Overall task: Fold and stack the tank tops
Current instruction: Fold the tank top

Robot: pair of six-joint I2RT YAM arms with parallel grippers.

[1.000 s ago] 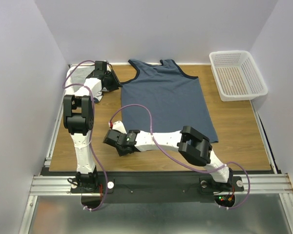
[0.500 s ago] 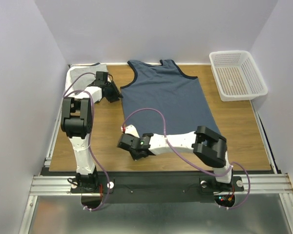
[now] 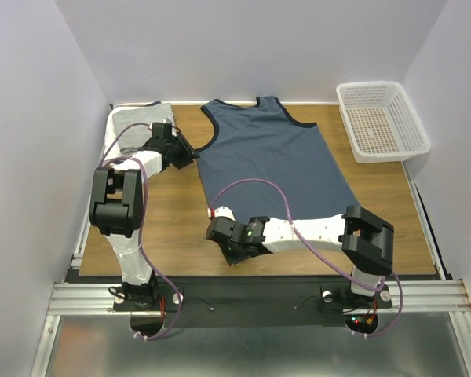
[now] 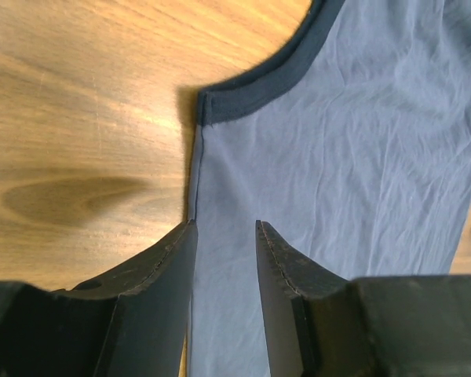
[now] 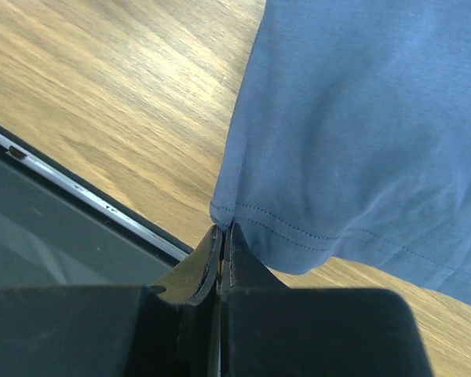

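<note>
A slate-blue tank top (image 3: 271, 157) with navy trim lies spread flat on the wooden table (image 3: 165, 228). My left gripper (image 3: 190, 153) is open at the top's left side seam, just below the armhole. In the left wrist view its fingers straddle the seam, with the blue cloth (image 4: 337, 141) between them (image 4: 225, 224). My right gripper (image 3: 218, 222) is shut on the top's near-left hem corner, which shows pinched in the right wrist view (image 5: 223, 228). A light grey tank top (image 3: 133, 119) lies at the back left corner.
A white perforated basket (image 3: 381, 122) stands at the back right. The table's metal near edge (image 5: 78, 188) runs close to my right gripper. White walls enclose the left, back and right sides.
My right gripper has moved right and toward the near edge and has shut on the hem corner. My left gripper has shifted slightly toward the near edge onto the top's side seam, uncovering the grey cloth.
</note>
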